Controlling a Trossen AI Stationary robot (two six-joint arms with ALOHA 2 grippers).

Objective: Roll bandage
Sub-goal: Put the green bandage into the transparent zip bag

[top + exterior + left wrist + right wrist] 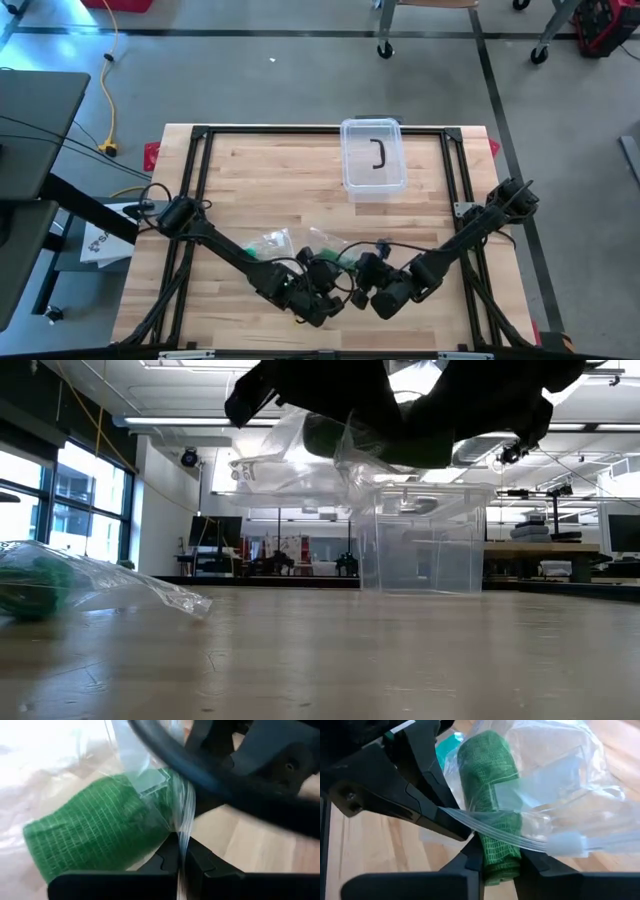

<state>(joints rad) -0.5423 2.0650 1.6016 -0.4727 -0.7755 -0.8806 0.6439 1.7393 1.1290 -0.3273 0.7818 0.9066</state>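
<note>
Both arms reached together above the table's near edge (wrists almost touching); left gripper was pinched shut, right gripper clamped narrowly.

Grey floor surrounds the wooden table, with a yellow cable on it. Tall windows brighten one wall; ceiling lights glow above distant desks.

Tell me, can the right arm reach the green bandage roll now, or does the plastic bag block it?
Probably yes. The right end effector already closes on the green bandage roll at the bag's mouth, while the left end effector pinches the plastic bag edge.
</note>
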